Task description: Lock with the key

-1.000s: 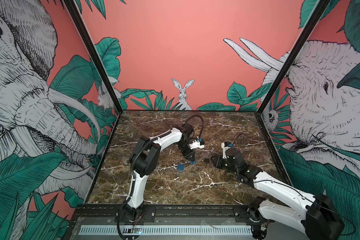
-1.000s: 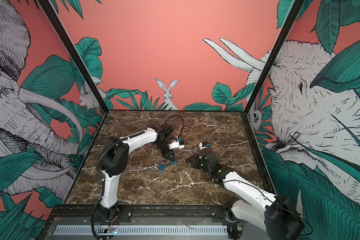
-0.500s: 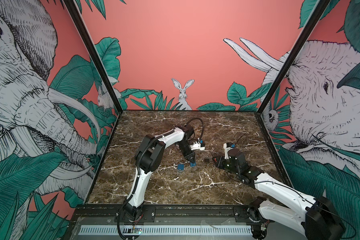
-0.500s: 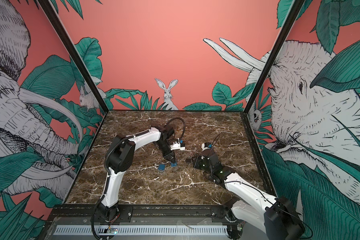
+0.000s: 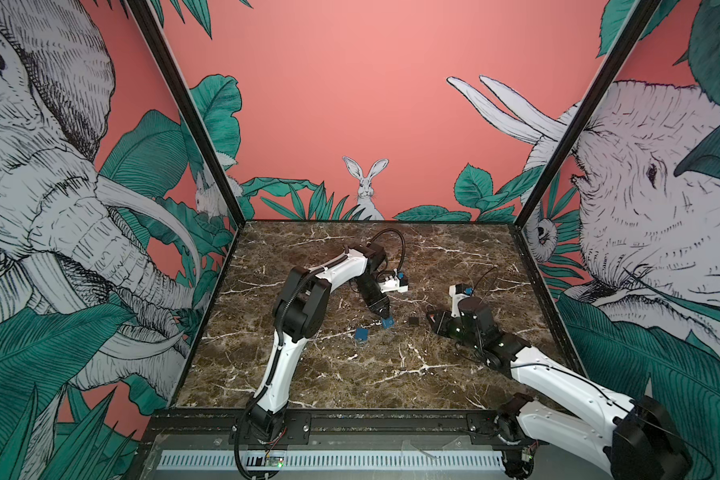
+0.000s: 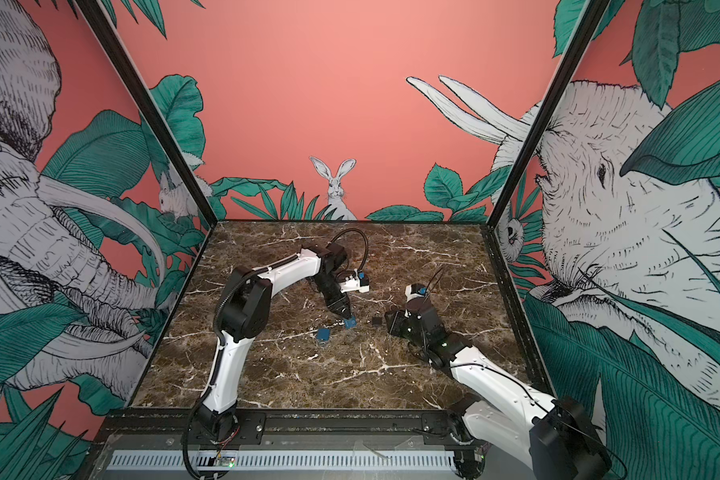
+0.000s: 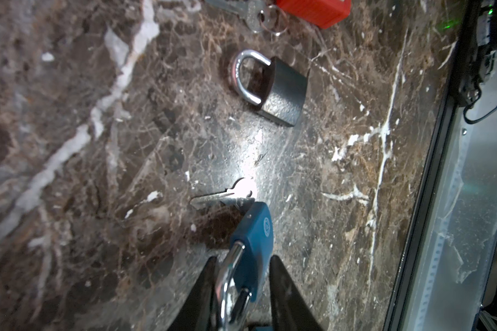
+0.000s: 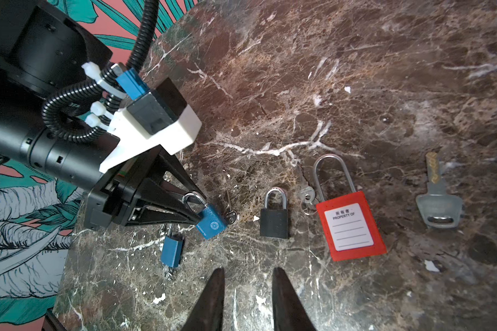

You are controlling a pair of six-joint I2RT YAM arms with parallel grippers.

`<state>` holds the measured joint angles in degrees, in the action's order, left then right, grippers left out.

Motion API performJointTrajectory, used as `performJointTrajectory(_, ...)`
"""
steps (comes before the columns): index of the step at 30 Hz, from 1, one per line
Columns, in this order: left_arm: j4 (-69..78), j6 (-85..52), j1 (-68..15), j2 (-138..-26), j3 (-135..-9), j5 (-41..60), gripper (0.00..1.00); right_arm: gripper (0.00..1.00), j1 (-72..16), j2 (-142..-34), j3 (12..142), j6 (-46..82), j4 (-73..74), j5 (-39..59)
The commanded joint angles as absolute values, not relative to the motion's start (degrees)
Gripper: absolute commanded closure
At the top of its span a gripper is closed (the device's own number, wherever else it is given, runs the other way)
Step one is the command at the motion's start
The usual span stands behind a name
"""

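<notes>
Nearest the front edge, a second blue padlock [image 8: 171, 250] lies flat. Just beyond it, the left gripper [image 7: 241, 259] straddles the shackle of the tilted blue padlock [image 7: 253, 229], propped base-down right at the small silver key [image 7: 236, 193] on the marble table [image 7: 69, 172], likely to line up keyhole and key. Whether its jaws truly pinch is unclear. The right gripper [image 8: 247, 270] hangs spread and empty, probably ready for the key.

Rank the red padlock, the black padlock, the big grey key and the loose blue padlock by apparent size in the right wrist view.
1. red padlock, clearly largest
2. big grey key, longer than the black padlock but slimmer in the blade, so a close call
3. black padlock
4. loose blue padlock
</notes>
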<state>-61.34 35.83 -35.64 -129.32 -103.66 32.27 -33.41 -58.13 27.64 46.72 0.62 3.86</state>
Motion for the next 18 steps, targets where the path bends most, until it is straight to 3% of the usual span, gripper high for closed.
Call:
performJointTrajectory(1, -63.9, 38.1, -35.6, -130.1, -105.8, 31.2, 0.68, 0.71, -33.0, -58.3, 27.3, 46.5, 2.4, 3.8)
performJointTrajectory(18, -63.4, 37.8, -33.6, -133.9, -109.7, 29.5, 0.68, 0.71, -32.7, -58.5, 27.1, 46.3, 2.1, 3.3)
